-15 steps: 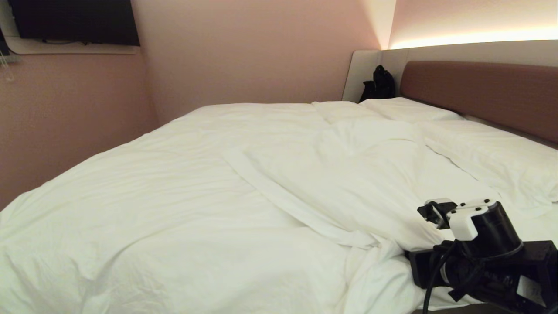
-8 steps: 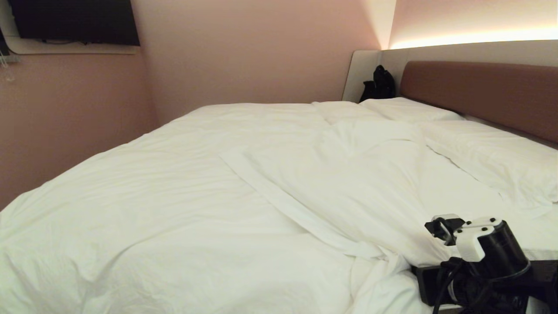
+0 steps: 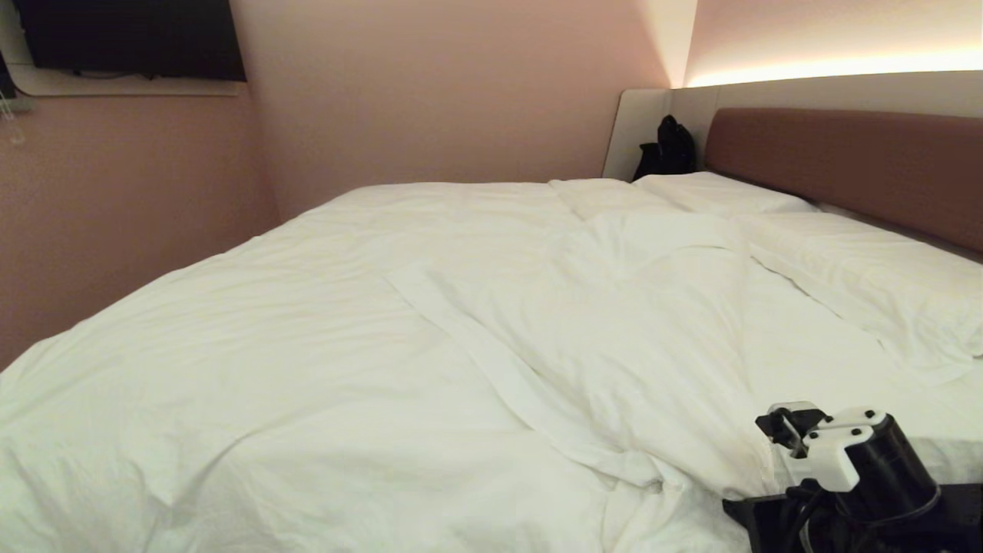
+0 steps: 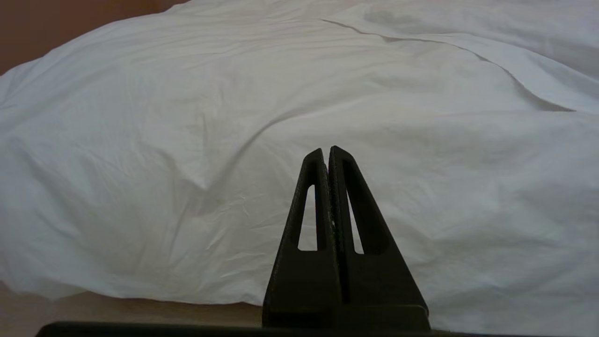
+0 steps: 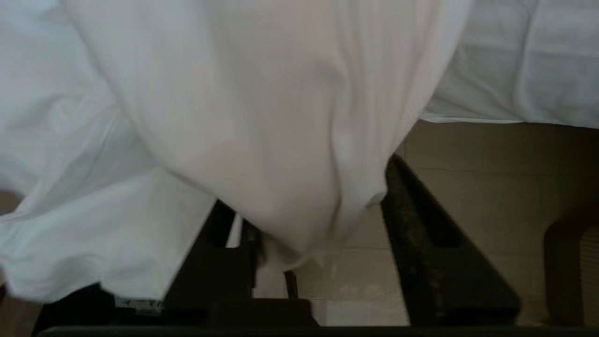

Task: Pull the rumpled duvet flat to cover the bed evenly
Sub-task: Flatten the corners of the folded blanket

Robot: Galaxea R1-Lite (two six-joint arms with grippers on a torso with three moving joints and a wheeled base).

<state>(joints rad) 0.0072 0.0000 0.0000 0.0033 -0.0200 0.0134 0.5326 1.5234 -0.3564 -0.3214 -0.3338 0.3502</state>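
The white duvet (image 3: 322, 369) lies over the bed (image 3: 845, 161), with a long diagonal fold running toward the near right corner. My right arm (image 3: 852, 461) hangs low at that corner, just off the bed's edge. In the right wrist view the right gripper (image 5: 306, 187) is open, its black fingers (image 5: 421, 224) spread wide. A hanging lobe of duvet (image 5: 262, 117) droops loosely between them, and it hides the tip of the other finger. My left gripper (image 4: 326, 152) is shut on nothing, parked level before the duvet's (image 4: 187, 140) draped side.
Two white pillows (image 3: 860, 269) (image 3: 714, 192) lie along the reddish-brown headboard. A black bag (image 3: 666, 150) stands in the far corner. A pink wall runs along the bed's left side, with a dark screen (image 3: 130, 38) on it. Beige floor (image 5: 491, 187) shows beneath the right gripper.
My right arm has sunk lower and drawn back toward the bed's near edge. The duvet's fold and corner have slid with it toward that edge.
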